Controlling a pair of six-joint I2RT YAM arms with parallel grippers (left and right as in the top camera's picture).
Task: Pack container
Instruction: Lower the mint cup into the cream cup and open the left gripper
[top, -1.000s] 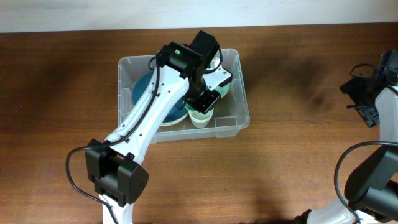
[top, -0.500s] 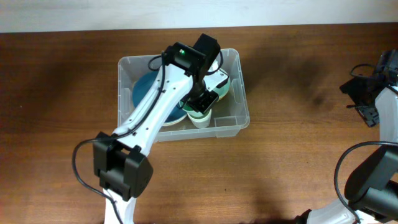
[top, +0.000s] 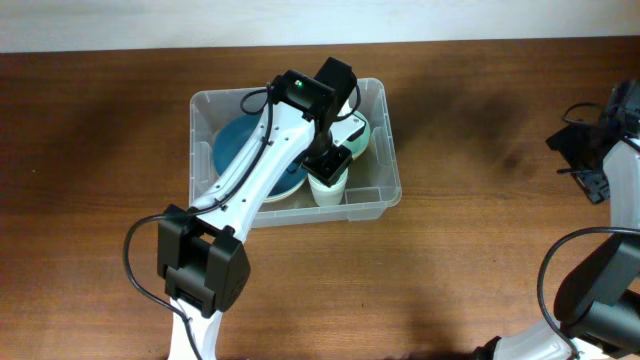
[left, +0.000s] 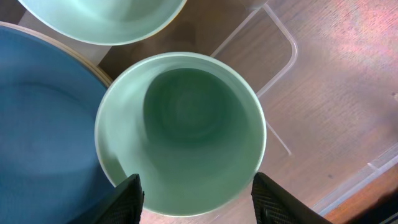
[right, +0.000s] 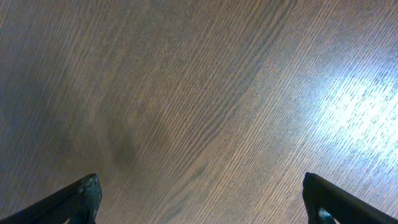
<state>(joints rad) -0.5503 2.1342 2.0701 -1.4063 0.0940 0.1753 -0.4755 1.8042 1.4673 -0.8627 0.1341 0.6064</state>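
Note:
The container (top: 196, 140), a large clear plastic bin, stands at the table's middle. Inside it lie a blue plate (top: 235, 155), a pale green bowl (top: 358, 132) and an upright mint green cup (top: 327, 187). My left gripper (top: 330, 165) hovers directly over the cup. In the left wrist view its open jaws (left: 198, 199) straddle the near rim of the cup (left: 186, 124), with the blue plate (left: 43, 124) to the left and the bowl (left: 106, 18) above. My right gripper (right: 202, 199) is open over bare wood, holding nothing, at the far right (top: 580, 165).
The left arm (top: 250, 190) reaches across the bin from the front edge. The container's clear wall (left: 280, 43) runs just right of the cup. Brown wooden table (top: 480, 250) surrounds the bin on all sides.
My left gripper's jaws have parted from shut to open around the cup, which stands in the bin. The left arm's base link shifted slightly right. The right arm has not moved.

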